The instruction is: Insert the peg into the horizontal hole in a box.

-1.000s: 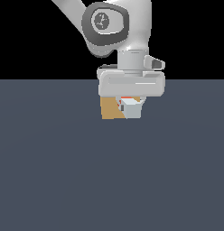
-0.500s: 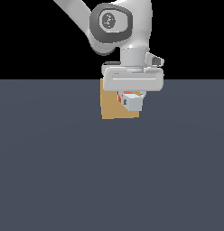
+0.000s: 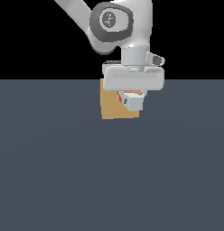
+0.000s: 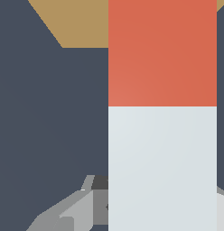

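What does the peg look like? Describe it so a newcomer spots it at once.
Start at the white robot arm and follow it down to the gripper, in front of the tan box. The peg is the square bar held there. It alone is light grey-white with an orange-red end pointing toward the box.

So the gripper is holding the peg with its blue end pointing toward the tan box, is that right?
Not quite. In the wrist view the peg's end toward the tan box is orange-red, not blue; the rest is light grey-white. The gripper does hold it in front of the box.
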`<state>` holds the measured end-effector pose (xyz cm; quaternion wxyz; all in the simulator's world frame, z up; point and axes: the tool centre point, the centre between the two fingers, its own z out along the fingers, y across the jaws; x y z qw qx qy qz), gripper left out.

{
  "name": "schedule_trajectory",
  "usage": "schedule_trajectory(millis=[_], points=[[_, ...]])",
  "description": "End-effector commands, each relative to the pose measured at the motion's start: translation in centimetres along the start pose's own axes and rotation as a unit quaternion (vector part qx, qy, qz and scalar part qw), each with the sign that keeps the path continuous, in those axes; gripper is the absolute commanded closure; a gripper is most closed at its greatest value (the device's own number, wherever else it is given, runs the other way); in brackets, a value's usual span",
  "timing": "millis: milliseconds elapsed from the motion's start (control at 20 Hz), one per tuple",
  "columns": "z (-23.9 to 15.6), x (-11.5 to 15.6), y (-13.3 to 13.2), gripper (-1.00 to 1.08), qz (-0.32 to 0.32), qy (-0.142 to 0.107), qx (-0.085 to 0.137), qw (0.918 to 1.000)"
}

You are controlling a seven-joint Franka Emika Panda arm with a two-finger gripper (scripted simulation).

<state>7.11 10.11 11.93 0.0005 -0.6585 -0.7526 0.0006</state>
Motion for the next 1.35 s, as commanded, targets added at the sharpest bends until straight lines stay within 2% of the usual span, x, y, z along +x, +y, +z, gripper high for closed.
schedule_trajectory(millis=[0,300,700,900,1300], points=[[0.0,0.0,0.0,1.08,0.0,0.0,0.0,1.0],[0.0,1.6,-0.1,1.08,0.0,0.0,0.0,1.0],[-0.2,8.0,-0.1,1.08,0.0,0.0,-0.002,1.0],[-0.2,10.2,-0.1,1.08,0.0,0.0,-0.002,1.0],[-0.3,10.5,0.1,1.08,0.0,0.0,-0.002,1.0]])
